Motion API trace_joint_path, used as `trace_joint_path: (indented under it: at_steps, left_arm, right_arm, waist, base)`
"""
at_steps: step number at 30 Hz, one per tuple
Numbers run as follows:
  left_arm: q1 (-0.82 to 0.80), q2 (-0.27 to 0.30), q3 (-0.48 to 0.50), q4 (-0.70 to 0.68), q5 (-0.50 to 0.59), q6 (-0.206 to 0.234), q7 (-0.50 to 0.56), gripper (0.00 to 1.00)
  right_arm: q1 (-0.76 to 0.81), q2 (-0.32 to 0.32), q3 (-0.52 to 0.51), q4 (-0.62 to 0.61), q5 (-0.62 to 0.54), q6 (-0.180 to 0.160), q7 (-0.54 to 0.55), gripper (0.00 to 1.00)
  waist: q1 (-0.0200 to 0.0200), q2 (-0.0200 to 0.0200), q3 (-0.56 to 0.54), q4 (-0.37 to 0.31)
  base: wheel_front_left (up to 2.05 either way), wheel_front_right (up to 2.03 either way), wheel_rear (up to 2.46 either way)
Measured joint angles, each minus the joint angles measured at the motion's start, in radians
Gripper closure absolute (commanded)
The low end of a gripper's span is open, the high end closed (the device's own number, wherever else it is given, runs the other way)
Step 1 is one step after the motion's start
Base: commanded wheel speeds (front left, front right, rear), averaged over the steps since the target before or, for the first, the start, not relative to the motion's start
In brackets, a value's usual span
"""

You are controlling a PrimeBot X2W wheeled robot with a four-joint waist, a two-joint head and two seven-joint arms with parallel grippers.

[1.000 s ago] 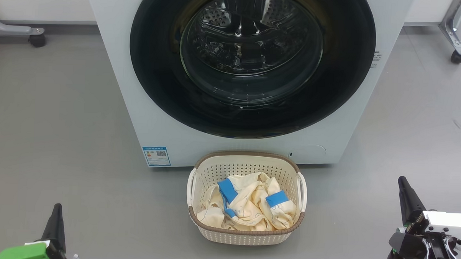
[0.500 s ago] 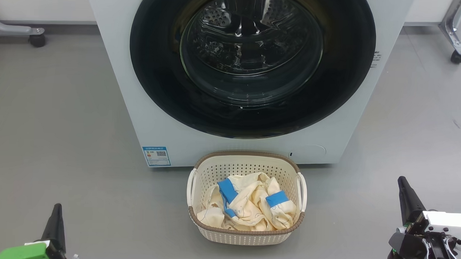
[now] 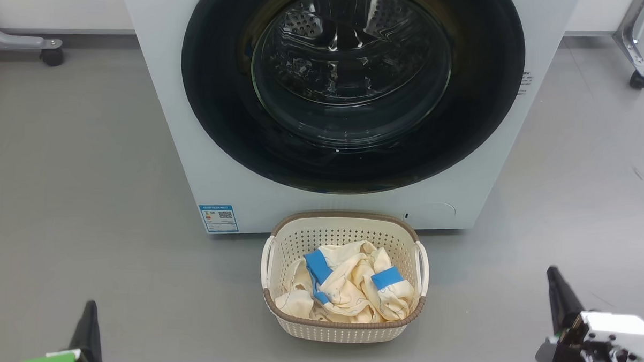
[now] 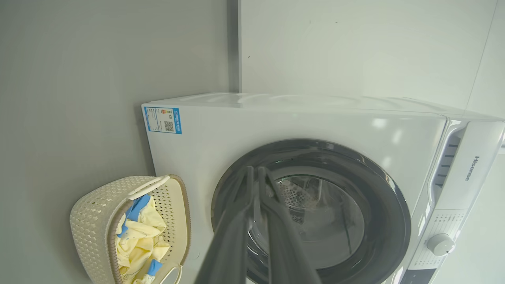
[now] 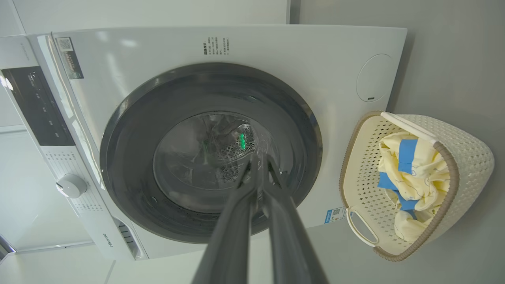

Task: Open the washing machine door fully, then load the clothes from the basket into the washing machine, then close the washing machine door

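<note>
The white washing machine (image 3: 159, 89) faces me, and its door (image 3: 349, 166), with black rim and glass bowl, sits flush in the front, closed. On the floor right before it stands the cream basket (image 3: 343, 332) holding the pale yellow clothes (image 3: 345, 291) with blue bands. My left gripper (image 3: 89, 325) is low at the left, well clear of the basket, its fingers together and empty. My right gripper (image 3: 556, 293) is low at the right, also apart from the basket. The wrist views show the left gripper (image 4: 256, 175) and the right gripper (image 5: 260, 161) shut, pointing at the door glass from a distance.
Grey floor (image 3: 86, 194) stretches on both sides of the machine. A wheeled frame leg (image 3: 50, 53) stands at the far left and another castor (image 3: 639, 78) at the far right. A blue label (image 3: 219, 217) marks the machine's lower left corner.
Both grippers have dropped lower in the head view, toward its bottom edge. The machine, basket and clothes have not moved.
</note>
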Motion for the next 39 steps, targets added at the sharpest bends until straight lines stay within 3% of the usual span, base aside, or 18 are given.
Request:
trace_joint_path:
  at_steps: [16, 26, 39]
  left_arm:
    - [0.025, -0.016, -0.032, 0.010, 0.013, 0.000, -0.032, 0.00]
    - [0.022, -0.012, -0.068, 0.006, 0.095, 0.000, -0.063, 0.00]
    - [0.016, 0.017, -0.106, 0.005, 0.292, 0.000, -0.102, 0.00]
  right_arm:
    - [0.030, 0.016, 0.024, -0.007, -0.028, 0.000, -0.037, 0.00]
    - [0.030, -0.001, 0.060, -0.036, -0.112, 0.000, -0.069, 0.00]
    - [0.029, -0.028, 0.095, -0.075, -0.293, 0.000, -0.108, 0.00]
  waist:
    - [0.0000, 0.0000, 0.002, 0.001]
    - [0.0000, 0.0001, 0.003, 0.002]
    - [0.0000, 0.0000, 0.004, 0.003]
  base:
    - [0.00, 0.00, 0.00]
    - [0.00, 0.00, 0.00]
    - [0.00, 0.00, 0.00]
